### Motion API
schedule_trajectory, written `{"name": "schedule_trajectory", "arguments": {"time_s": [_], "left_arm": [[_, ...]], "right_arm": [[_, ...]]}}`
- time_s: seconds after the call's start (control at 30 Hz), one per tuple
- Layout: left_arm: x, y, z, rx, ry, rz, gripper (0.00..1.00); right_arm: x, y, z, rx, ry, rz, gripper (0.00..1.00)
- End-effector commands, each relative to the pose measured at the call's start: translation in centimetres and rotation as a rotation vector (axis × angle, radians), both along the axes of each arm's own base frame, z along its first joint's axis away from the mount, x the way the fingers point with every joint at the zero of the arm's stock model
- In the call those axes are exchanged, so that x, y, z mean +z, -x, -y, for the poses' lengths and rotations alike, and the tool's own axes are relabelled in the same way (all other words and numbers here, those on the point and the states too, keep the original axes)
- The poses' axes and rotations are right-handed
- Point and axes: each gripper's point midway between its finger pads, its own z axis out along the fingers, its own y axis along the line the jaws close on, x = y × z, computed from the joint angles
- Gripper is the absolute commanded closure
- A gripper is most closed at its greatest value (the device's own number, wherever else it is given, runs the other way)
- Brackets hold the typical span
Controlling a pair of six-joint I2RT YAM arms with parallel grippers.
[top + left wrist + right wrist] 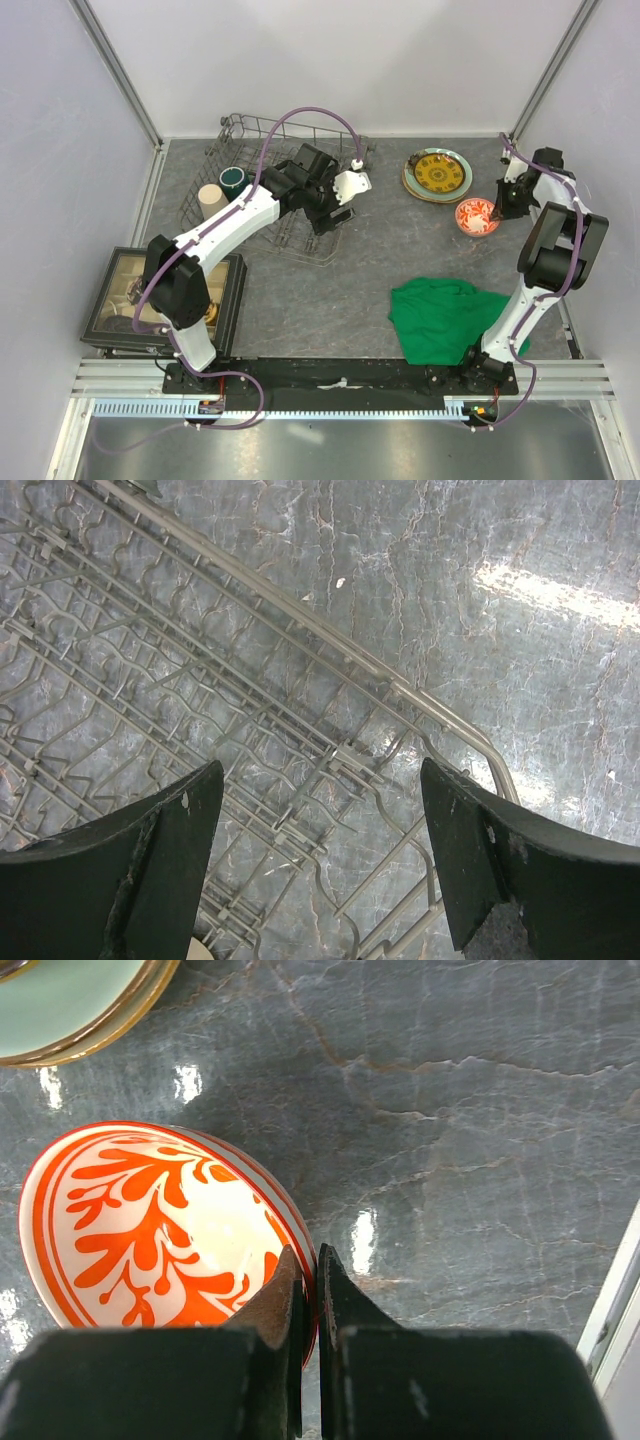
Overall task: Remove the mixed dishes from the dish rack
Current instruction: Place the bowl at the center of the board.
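Note:
The grey wire dish rack [256, 129] stands at the back left. A tall beige cup [210, 197] and a dark green mug [233, 179] sit in its left end. My left gripper [325, 218] hangs open over the rack's right end. In the left wrist view nothing lies between the open gripper [320, 860] and the bare rack wires [300, 618]. A stack of plates [438, 175], the yellow-patterned one on top, rests on the table at the back right. Beside it my right gripper [308, 1260] is shut on the rim of the small red-and-white bowl [150, 1220], which is at table level.
A green cloth [445, 320] lies crumpled in front of the right arm's base. A black-framed compartment tray [165, 300] stands at the near left. The edge of the plate stack [70, 1000] shows just beyond the bowl. The cell's right wall frame [612, 1310] is close to the right gripper.

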Motion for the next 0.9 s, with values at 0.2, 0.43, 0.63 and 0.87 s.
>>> {"name": "schedule_trajectory", "arguments": {"time_s": [0.2,0.43,0.63,0.87], "left_arm": [[2.2,-0.2,0.2,0.015,0.065,0.034,0.14],[2.5,-0.1,0.0,0.017,0.062,0.045,0.14],[2.6,0.1,0.0,0.013,0.065,0.041,0.14],[2.5,0.3,-0.4,0.012,0.056,0.044,0.14]], "right_arm": [[0.6,-1.5,1.5,0.011,0.011,0.075,1.0],[0.0,-0.7,1.3,0.02,0.014,0.062,0.86],[-0.1,0.0,1.0,0.025,0.012,0.055,0.76],[-0.4,1.0,0.8,0.037,0.016,0.042,0.69]]}}
